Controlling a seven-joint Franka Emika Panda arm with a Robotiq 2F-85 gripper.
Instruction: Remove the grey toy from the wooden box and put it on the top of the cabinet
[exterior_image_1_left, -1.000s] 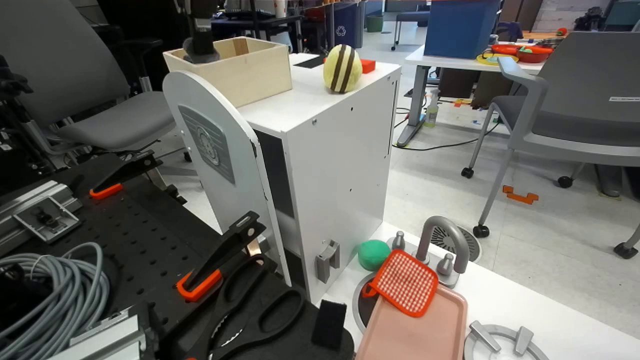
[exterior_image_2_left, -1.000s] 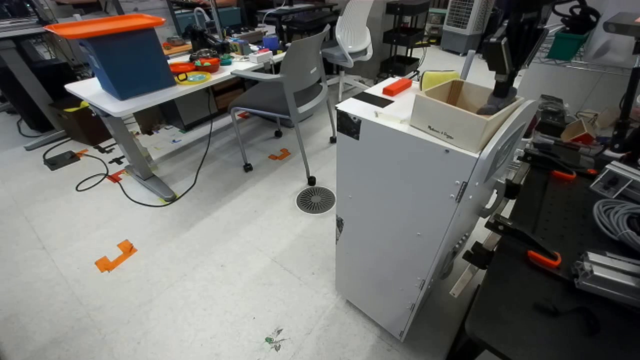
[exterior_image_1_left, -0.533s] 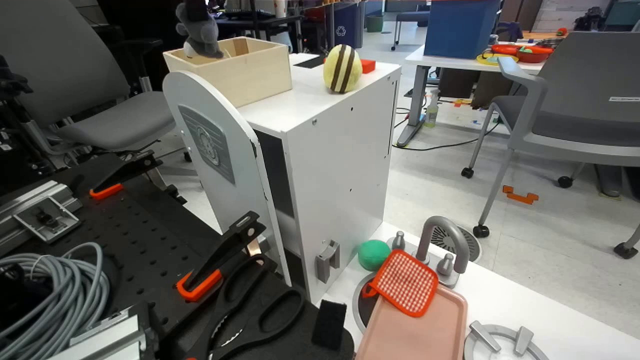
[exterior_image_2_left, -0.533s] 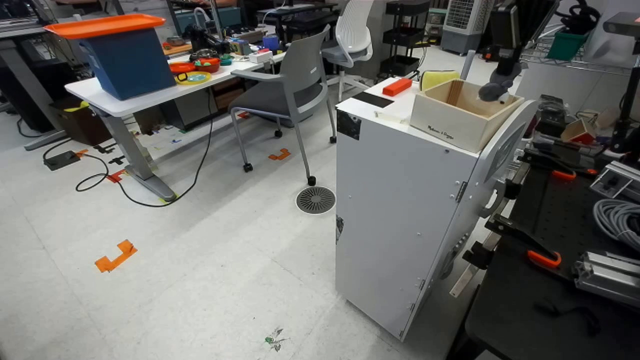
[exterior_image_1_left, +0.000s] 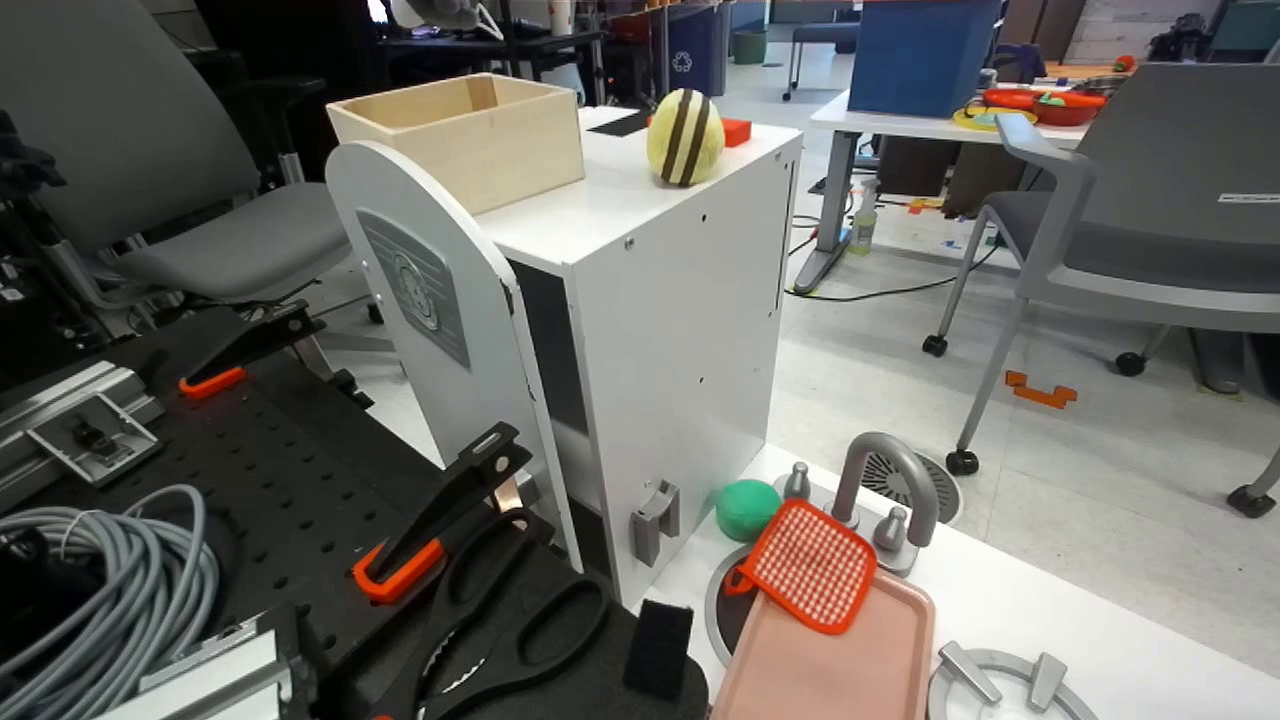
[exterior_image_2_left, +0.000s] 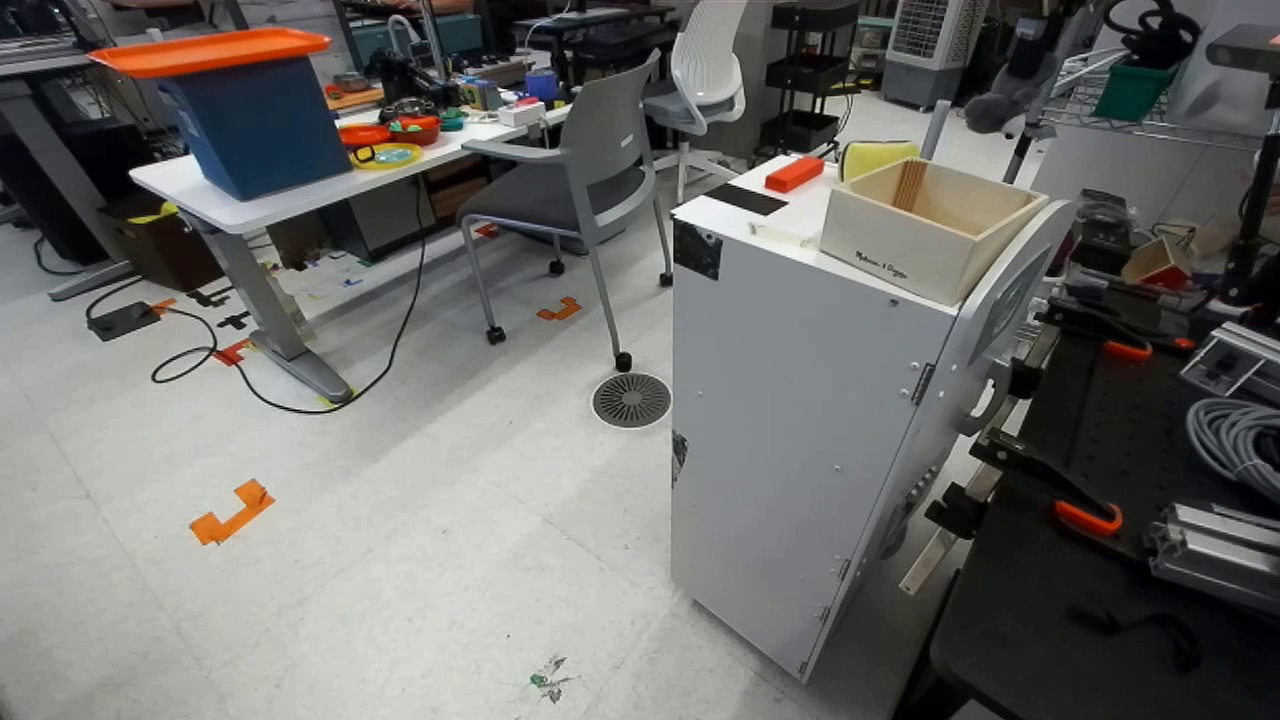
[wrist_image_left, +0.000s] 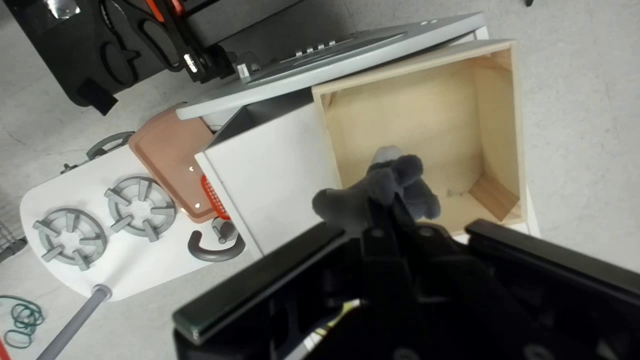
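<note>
A pale grey floor (exterior_image_2_left: 430, 580), marked with orange tape (exterior_image_2_left: 208, 528), extends across the room. A white-topped desk (exterior_image_2_left: 480, 130) stands well apart from the large white box-shaped cabinet (exterior_image_1_left: 690, 300), which, its round-cornered white door (exterior_image_1_left: 480, 395) ajar, appears in both exterior views beside a black perforated tabletop (exterior_image_1_left: 290, 490). A low white counter (exterior_image_1_left: 1110, 665) adjoins the cabinet. A grey metal-legged chair (exterior_image_2_left: 600, 130) stands beside the desk, which bears a deep blue bin (exterior_image_2_left: 265, 130). The light tan rectangular wooden box (exterior_image_1_left: 500, 145) sits on the cabinet top, just beside the door, occupying that end. On the counter lies a pink rectangular tray (exterior_image_1_left: 820, 665), partly covered by a red-and-white checked pot holder (exterior_image_1_left: 815, 565). In the wrist view, the black two-fingered gripper (wrist_image_left: 389, 206) is narrowed upon the small grey rounded plush toy (wrist_image_left: 382, 185), which in both exterior views hangs higher than the box's rim and apart from it; the spot directly beneath cannot be told. Toward the other end of the cabinet top, a yellow oval toy with dark brown stripes (exterior_image_1_left: 686, 138) stands upright, well apart from the door. Near it lies a small red block (exterior_image_2_left: 795, 173); a green rounded object (exterior_image_1_left: 748, 510) rests on the counter, just beside the cabinet.
</note>
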